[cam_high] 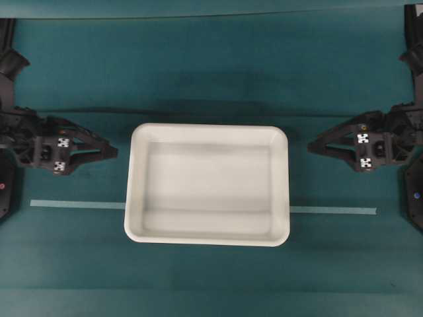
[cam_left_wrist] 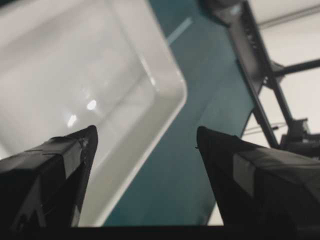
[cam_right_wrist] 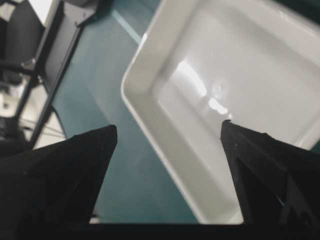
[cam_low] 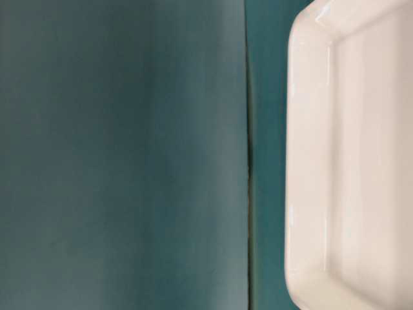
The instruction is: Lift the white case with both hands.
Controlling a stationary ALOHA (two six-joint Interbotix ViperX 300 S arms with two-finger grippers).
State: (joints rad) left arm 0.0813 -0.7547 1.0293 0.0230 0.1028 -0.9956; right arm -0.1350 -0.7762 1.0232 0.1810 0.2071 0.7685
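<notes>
White case [cam_high: 208, 185] one, two black hands, left hand [cam_high: 114, 152], right hand [cam_high: 312, 145]

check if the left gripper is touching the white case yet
Apart. In the overhead view, green cloth shows between the left gripper and the white case rim; its jaws stand open.

Item count: one white case [cam_high: 209, 185], positioned between the two claws and touching neither. Two grippers: one left gripper [cam_high: 114, 151] and one right gripper [cam_high: 312, 144], each with two fingers spread apart. Two white checker markers are visible on each gripper. One pale tape strip [cam_high: 76, 205] runs beneath the case.
</notes>
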